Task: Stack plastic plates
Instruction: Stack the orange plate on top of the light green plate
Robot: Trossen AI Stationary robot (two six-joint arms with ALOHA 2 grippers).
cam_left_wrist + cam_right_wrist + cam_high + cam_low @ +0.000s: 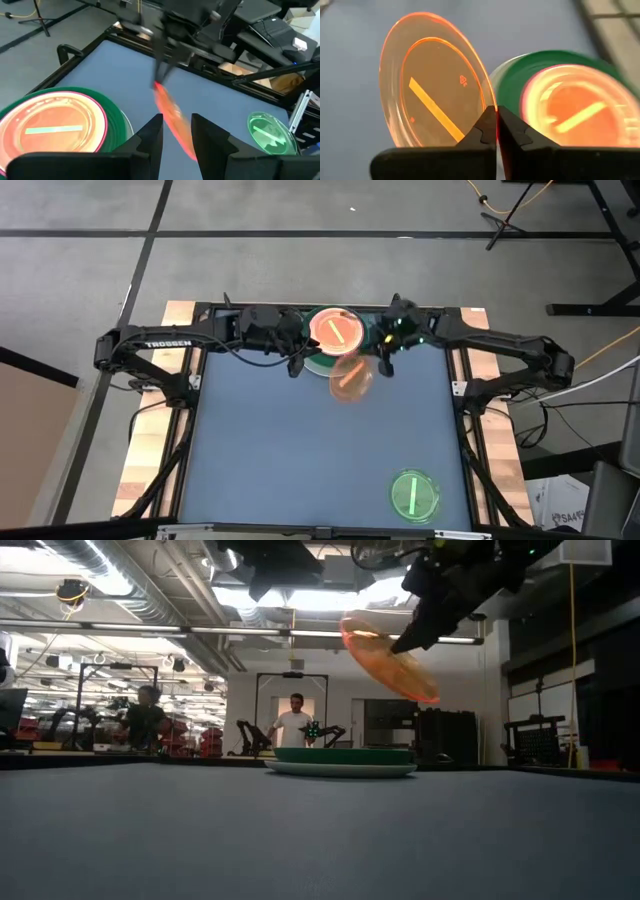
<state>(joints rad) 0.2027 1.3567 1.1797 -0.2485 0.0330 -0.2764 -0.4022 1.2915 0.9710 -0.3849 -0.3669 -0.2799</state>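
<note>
A stack of plates (335, 332) rests at the table's far edge: a translucent pink plate with a stripe (55, 127) lies on a dark green one (517, 75), with a pale plate (340, 770) at the bottom. My right gripper (381, 366) is shut on a translucent orange striped plate (352, 378), held in the air just near of the stack. My left gripper (297, 366) hangs open and empty at the stack's left side. A translucent green striped plate (413, 495) lies flat near the table's near right corner. My right gripper (496, 125) pinches the orange plate's rim (490, 102) between its two fingers, at the edge on the table's right side. The plate is lifted clear and tilts steeply, its free edge (425, 692) hanging lower, above the stack (345, 762).
The table's blue-grey mat (280, 460) is bare between the stack and the green plate (270, 132). Wooden rails (150, 450) and the arm bases flank the table. People (295, 725) stand in the room far behind the table.
</note>
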